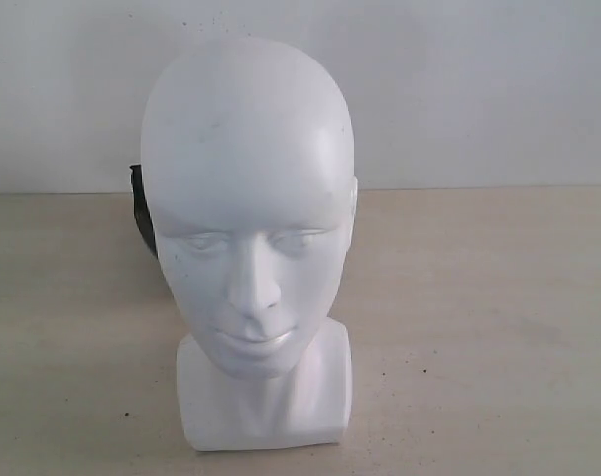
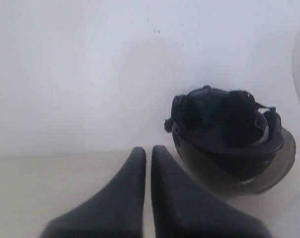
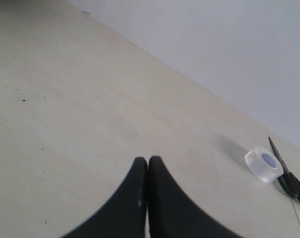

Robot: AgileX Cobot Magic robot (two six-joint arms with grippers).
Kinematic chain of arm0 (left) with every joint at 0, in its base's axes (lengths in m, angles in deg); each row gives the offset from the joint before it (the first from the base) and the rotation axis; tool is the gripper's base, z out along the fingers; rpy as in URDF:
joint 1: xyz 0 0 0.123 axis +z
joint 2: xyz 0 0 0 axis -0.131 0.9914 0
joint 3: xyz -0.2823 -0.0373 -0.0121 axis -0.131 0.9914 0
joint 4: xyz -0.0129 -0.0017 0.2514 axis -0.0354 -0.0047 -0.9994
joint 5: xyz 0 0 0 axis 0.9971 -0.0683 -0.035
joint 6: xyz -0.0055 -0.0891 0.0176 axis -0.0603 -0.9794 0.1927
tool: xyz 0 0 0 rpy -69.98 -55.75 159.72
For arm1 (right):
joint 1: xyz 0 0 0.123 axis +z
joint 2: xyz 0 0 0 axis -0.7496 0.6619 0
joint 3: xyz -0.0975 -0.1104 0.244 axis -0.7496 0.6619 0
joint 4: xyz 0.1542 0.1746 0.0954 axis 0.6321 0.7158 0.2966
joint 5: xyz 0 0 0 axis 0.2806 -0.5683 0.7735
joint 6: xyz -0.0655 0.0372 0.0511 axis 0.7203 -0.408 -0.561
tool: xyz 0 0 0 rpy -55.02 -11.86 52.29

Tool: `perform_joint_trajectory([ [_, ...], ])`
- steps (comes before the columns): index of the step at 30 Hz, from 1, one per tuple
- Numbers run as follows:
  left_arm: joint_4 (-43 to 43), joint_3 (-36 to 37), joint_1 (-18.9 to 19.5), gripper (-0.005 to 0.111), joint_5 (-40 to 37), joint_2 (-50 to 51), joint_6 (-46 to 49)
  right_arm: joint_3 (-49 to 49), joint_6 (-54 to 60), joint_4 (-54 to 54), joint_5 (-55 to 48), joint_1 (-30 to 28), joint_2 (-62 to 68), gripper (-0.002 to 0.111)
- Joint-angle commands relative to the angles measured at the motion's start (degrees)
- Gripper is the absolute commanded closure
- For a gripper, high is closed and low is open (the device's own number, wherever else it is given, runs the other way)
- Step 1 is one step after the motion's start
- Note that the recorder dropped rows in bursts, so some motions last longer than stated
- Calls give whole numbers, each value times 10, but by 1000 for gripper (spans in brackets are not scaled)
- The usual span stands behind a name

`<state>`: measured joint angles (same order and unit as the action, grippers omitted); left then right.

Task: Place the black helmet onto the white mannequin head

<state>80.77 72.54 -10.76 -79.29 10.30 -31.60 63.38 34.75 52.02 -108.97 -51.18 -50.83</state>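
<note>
Mannequin head [image 1: 246,198]: upright on bench [image 1: 479,347], screening helmet [image 2: 229,136]
Helmet: behind it, lining showing
Left gripper [image 2: 146,149]: jaws clenched
Right gripper [image 3: 148,160]: jaws clenched
Nearby: tape roll [image 3: 264,164], scissors [image 3: 290,181]

I count on the worktop: one white mannequin head [image 1: 246,198], one black helmet [image 2: 229,134], one clear tape roll [image 3: 263,164], one pair of scissors [image 3: 290,178]. Hands: two, left hand [image 2: 148,153] and right hand [image 3: 148,163].

We see a plain, lab-like test space: a pale speckled tabletop [image 1: 479,337] against a blank white wall [image 1: 479,89]. A clear tape roll [image 3: 263,164] and black scissors [image 3: 290,182] lie beside each other.
</note>
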Motion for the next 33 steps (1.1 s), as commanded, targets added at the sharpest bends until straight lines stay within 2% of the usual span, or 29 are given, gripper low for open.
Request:
perform_joint_trajectory([
  [1,-2,2,0,102,67,-1,-7,0,-1,1,2,-2,-3,108],
  [7,-2,2,0,102,82,-1,-7,0,-1,1,2,-2,-3,108],
  [12,-2,2,0,102,124,-1,-7,0,-1,1,2,-2,-3,108],
  [24,-2,2,0,102,122,-1,-7,0,-7,5,-8,-2,-3,108],
  [27,-2,2,0,102,122,-1,-7,0,-30,47,-8,-2,-3,108],
  [33,-2,2,0,102,122,-1,-7,0,-86,198,-16,-2,-3,108],
])
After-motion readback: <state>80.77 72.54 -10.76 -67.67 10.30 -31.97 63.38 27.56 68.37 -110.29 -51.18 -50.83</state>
